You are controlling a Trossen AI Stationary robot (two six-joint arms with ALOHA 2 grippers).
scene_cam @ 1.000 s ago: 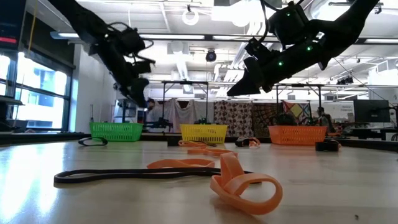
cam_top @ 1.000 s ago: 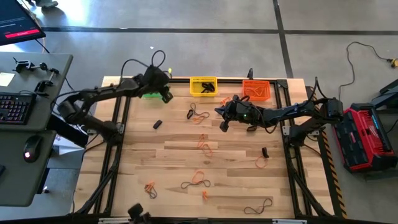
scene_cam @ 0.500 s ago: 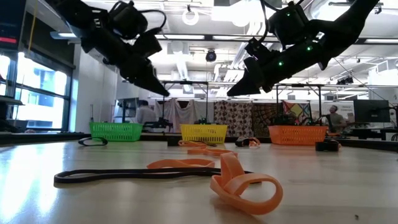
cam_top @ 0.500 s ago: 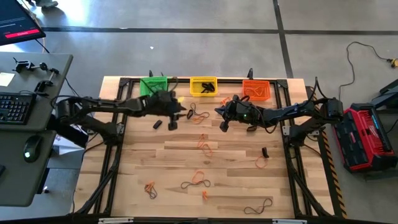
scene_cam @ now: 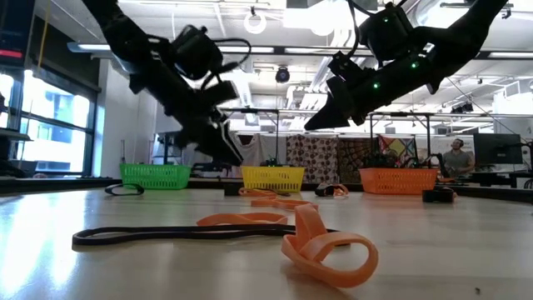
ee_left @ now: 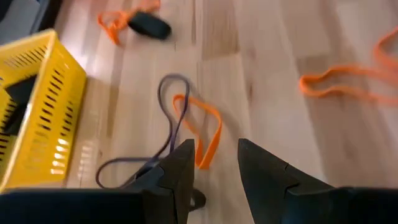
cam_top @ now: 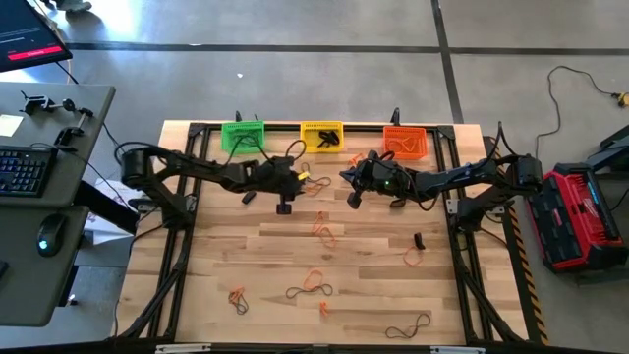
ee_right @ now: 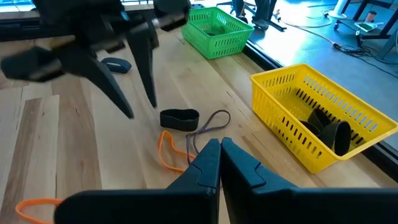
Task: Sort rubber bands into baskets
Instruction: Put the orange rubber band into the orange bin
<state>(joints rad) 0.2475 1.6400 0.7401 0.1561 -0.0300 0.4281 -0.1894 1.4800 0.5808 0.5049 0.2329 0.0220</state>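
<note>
**Q:** Which band were you after, and where did it lie?

**A:** A thin floppy orange rubber band (ee_left: 202, 134) tangled with a thin dark one (ee_left: 163, 140), flat on the wooden table (cam_top: 373, 295), just near of the yellow plastic lattice basket (cam_top: 321, 136). The pair ran lengthwise roughly from the basket toward the table's near edge.

**Q:** And your pincers?

**A:** My left gripper (ee_left: 214, 165) hung over them with its fingers spread and nothing between them; the orange loop lay just ahead of the tips and below. My right gripper (ee_right: 219, 163) hovered to the right of the pair, fingers pressed together and empty. I judged the left nearer, so a short drop was its move.

**Q:** What else was about?

**A:** The green lattice basket (cam_top: 242, 135) far left, the orange lattice basket (cam_top: 405, 142) far right, and more loose bands strewn nearer.
</note>
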